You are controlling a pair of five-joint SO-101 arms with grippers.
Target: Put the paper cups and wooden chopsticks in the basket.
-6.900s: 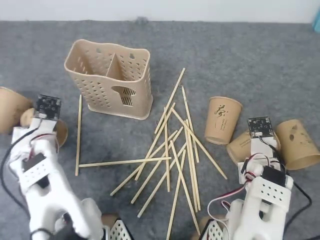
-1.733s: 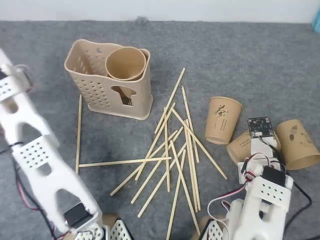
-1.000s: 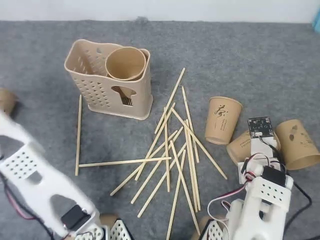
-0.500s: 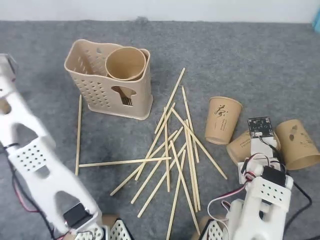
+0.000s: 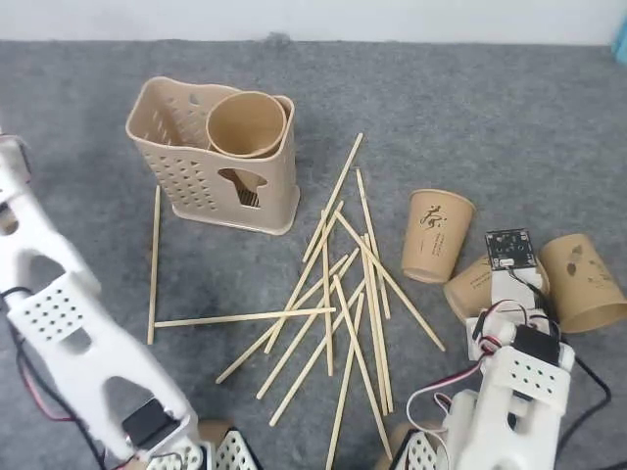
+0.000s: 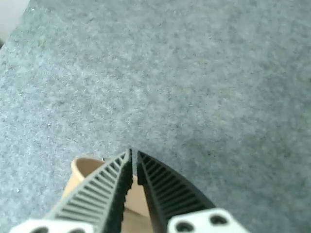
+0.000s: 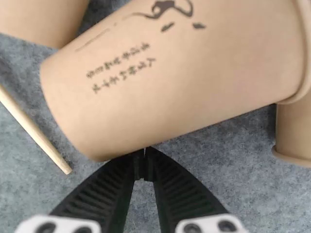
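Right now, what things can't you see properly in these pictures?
1. Left wrist view: a paper cup sits mostly behind the left gripper and runs off the edge.
2. High view: the right arm's wrist covers part of a lying cup.
3. High view: the basket floor is hidden by its walls and the cup inside.
4. High view: some chopsticks are cut off at the bottom edge.

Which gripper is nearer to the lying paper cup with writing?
Right. The right gripper is just beside that cup; the left gripper is far across the table, by another cup.
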